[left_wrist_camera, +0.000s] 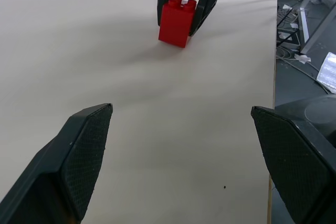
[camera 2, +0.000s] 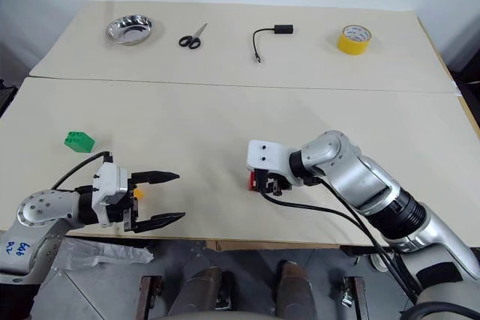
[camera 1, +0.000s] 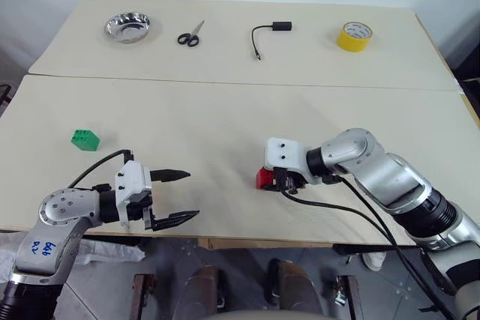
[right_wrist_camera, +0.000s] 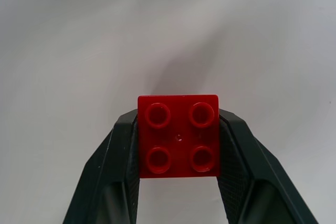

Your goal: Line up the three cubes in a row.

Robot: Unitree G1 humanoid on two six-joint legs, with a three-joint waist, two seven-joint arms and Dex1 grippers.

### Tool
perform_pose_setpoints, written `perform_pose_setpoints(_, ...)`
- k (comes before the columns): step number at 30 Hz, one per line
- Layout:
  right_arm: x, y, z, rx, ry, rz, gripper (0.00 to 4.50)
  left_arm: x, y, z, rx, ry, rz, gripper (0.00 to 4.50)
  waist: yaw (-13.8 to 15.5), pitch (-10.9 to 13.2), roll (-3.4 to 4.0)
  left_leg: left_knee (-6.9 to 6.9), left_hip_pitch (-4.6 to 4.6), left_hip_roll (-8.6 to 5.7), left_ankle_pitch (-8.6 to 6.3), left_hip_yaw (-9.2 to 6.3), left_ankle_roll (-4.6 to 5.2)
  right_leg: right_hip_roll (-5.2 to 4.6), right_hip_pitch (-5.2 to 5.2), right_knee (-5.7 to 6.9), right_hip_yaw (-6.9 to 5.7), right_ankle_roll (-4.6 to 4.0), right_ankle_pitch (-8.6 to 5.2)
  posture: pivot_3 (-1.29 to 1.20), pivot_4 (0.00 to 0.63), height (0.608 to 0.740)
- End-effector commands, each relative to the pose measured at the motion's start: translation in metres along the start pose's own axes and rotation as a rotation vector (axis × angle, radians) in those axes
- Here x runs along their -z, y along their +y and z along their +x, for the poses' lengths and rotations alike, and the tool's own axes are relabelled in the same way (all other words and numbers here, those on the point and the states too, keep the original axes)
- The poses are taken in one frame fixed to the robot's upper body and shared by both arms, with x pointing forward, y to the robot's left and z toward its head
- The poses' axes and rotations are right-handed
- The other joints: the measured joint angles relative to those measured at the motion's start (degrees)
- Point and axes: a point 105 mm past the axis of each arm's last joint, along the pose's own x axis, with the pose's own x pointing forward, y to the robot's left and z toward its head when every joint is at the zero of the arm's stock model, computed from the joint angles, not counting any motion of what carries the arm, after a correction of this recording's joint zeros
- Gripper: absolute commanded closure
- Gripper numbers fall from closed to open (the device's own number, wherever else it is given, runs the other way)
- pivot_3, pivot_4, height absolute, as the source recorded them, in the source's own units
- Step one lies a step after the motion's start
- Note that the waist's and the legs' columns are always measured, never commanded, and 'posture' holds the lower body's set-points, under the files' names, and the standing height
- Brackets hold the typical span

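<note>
Near the front edge of the table [camera 1: 225,110], the right gripper [camera 1: 279,180] has its two fingers closed on the red cube [right_wrist_camera: 178,136], one pad against each side, studs up, the cube resting on the surface. Well off to the left, the left gripper [camera 1: 174,197] hangs with jaws wide and empty. Beyond it sits the green cube [camera 1: 85,139], apart from both grippers.

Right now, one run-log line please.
right gripper: shut on red cube, cube on table | left gripper: open, holding nothing | green cube: far left, apart
</note>
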Motion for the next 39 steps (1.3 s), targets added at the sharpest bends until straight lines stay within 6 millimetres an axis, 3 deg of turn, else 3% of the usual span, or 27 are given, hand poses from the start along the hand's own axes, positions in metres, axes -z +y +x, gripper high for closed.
perform_pose_setpoints(1, -0.004, -0.002, -0.001, -0.003, 0.005, -0.03, 3.0, -0.009, 0.0, -0.002, -0.005, -0.007, 0.048, 0.0, 0.03, 0.0, 0.0, 0.0, 0.0, 0.0, 0.0, 0.0, 0.0, 0.0, 0.0, 0.0, 0.0, 0.0, 0.0, 0.0, 0.15, 0.74)
perform_pose_setpoints(3, -0.004, 0.0, 0.001, -0.02, 0.007, -0.018, 3.0, -0.009, 0.0, -0.003, -0.005, -0.006, 0.05, 0.0, 0.06, 0.0, 0.0, 0.0, 0.0, 0.0, 0.0, -0.01, 0.0, -0.01, 0.0, 0.0, -0.01, 0.0, 0.0, 0.0, 0.15, 0.74)
perform_pose_setpoints(6, -0.005, -0.002, 0.0, -0.006, -0.007, -0.014, 2.0, -0.009, 0.0, -0.005, -0.014, -0.004, 0.044, 0.0, 0.0, 0.0, -0.01, 0.0, 0.0, 0.01, 0.0, -0.01, 0.0, 0.0, 0.0, 0.0, -0.01, 0.0, 0.0, 0.0, 0.15, 0.74)
perform_pose_setpoints(10, -0.001, -0.01, -0.016, 0.025, -0.03, -0.04, 0.6, -0.011, 0.003, -0.011, -0.058, -0.012, 0.039, 0.0, 0.06, 0.0, -0.01, -0.01, 0.0, 0.01, 0.0, -0.01, 0.0, 0.0, 0.0, -0.01, 0.0, 0.0, 0.0, 0.0, 0.15, 0.74)
perform_pose_setpoints(12, -0.008, -0.008, -0.03, 0.009, -0.162, -0.077, 0.02, -0.01, 0.007, -0.02, -0.117, -0.021, 0.031, 0.0, 0.14, 0.0, -0.04, -0.01, 0.0, 0.0, 0.0, -0.02, 0.0, -0.01, 0.0, -0.02, -0.01, 0.0, 0.0, 0.0, 0.15, 0.74)
perform_pose_setpoints(13, -0.01, -0.007, -0.035, 0.006, -0.214, -0.094, 0.02, -0.01, 0.009, -0.024, -0.142, -0.026, 0.028, 0.0, 0.14, 0.01, -0.06, -0.02, 0.0, 0.0, 0.0, -0.03, 0.0, -0.01, 0.02, -0.04, -0.02, 0.0, 0.0, 0.0, 0.15, 0.74)
perform_pose_setpoints(16, -0.024, 0.013, -0.07, -0.1, -0.602, -0.149, 0.02, -0.003, 0.018, -0.06, -0.301, -0.014, 0.011, 0.0, 0.14, 0.06, -0.2, -0.09, 0.0, 0.03, -0.01, -0.04, 0.01, 0.03, 0.05, -0.13, -0.05, 0.0, 0.0, 0.0, 0.15, 0.74)
perform_pose_setpoints(18, -0.022, 0.016, -0.082, -0.103, -0.706, -0.146, 0.02, 0.001, 0.017, -0.072, -0.342, 0.001, 0.006, 0.0, 0.01, 0.07, -0.2, -0.12, 0.04, 0.08, -0.01, -0.06, 0.01, 0.07, 0.12, -0.2, -0.11, 0.0, 0.0, 0.0, 0.15, 0.74)
perform_pose_setpoints(19, -0.011, 0.015, -0.089, -0.081, -0.751, -0.121, 0.02, 0.011, 0.016, -0.089, -0.392, 0.043, 0.001, 0.0, 0.02, 0.07, -0.21, -0.11, 0.07, 0.09, -0.01, -0.01, 0.01, 0.07, 0.12, -0.18, -0.08, 0.0, 0.0, 0.0, 0.15, 0.74)
perform_pose_setpoints(22, 0.031, 0.013, -0.1, -0.023, -0.783, -0.08, 0.02, 0.035, 0.01, -0.145, -0.55, 0.135, -0.033, 0.0, -0.13, -0.03, -0.39, -0.12, 0.19, 0.12, -0.03, 0.01, 0.05, 0.07, 0.19, -0.18, -0.06, 0.0, 0.0, 0.0, 0.15, 0.74)
perform_pose_setpoints(24, 0.046, 0.01, -0.102, 0.013, -0.779, -0.067, 0.02, 0.042, 0.007, -0.173, -0.638, 0.134, -0.104, 0.0, -0.15, -0.02, -0.41, -0.13, 0.18, 0.13, -0.05, 0.04, 0.08, 0.07, 0.17, -0.2, -0.06, 0.0, 0.0, 0.0, 0.15, 0.74)
perform_pose_setpoints(30, 0.048, 0.015, -0.093, -0.005, -0.828, -0.051, 0.02, 0.075, -0.017, -0.229, -0.758, 0.198, -0.268, 0.0, -0.12, -0.01, -0.38, -0.07, 0.18, 0.13, -0.09, 0.05, 0.08, -0.03, 0.11, -0.1, 0.0, -0.01, -0.01, 0.0, 0.15, 0.74)
perform_pose_setpoints(34, 0.056, 0.026, -0.079, -0.014, -0.793, -0.097, 0.02, 0.077, -0.024, -0.23, -0.741, 0.199, -0.285, 0.0, 0.07, -0.01, -0.39, -0.08, 0.18, 0.17, -0.23, 0.05, 0.05, -0.05, 0.1, -0.14, -0.01, -0.02, -0.01, 0.0, 0.15, 0.74)
perform_pose_setpoints(39, 0.056, 0.026, -0.08, 0.017, -0.803, -0.132, 0.02, 0.049, -0.007, -0.175, -0.571, 0.084, -0.186, 0.0, 0.22, -0.01, -0.39, -0.05, 0.18, 0.14, -0.25, 0.04, 0.05, -0.21, 0.12, -0.15, 0.08, -0.03, -0.01, 0.0, 0.15, 0.74)
